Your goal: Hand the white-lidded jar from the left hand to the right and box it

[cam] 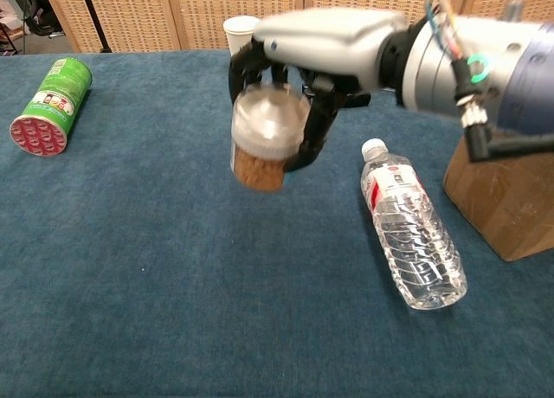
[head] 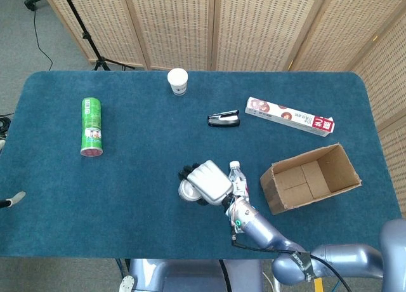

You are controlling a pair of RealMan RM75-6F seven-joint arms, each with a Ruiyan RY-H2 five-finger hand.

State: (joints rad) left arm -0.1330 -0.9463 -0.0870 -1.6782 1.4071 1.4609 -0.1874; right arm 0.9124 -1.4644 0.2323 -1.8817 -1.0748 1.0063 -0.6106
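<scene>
Setting: blue carpeted table (head: 127,178) with wicker screens (head: 190,25) behind it. Going near to far from the robot.

Bottle: a clear water bottle (cam: 411,234) lies on its side in the near half of the table, around 3 o'clock from the jar and not touching it.

Jar: the jar (cam: 264,138) is off the table, up in the air near table centre, tilted a bit. Clear sides, pale lid, brown stuff filling the bottom part.

Right hand: the right hand (cam: 299,78) is clamped on the jar from above, fingers wrapped down round the lid and upper sides, palm on top, forearm running off toward 3 o'clock.

Left hand: just the fingertips showing at the left edge of the head view, so can't say much about it.

Handling: my guess is it's rigid plastic, smooth and a little slippery, light to middling with the weight sitting low. Gripping round the lid and shoulder looks sensible; squeezing shouldn't hurt it, but a loose lid could.

Box: the open cardboard box (head: 311,178) sits at about 3 o'clock from the jar, nothing in it that I can see.

Far stuff: stapler (head: 223,120) and a long flat carton (head: 288,116) around 1 o'clock, paper cup (head: 177,81) at 12, green can (head: 92,127) lying at 10.
</scene>
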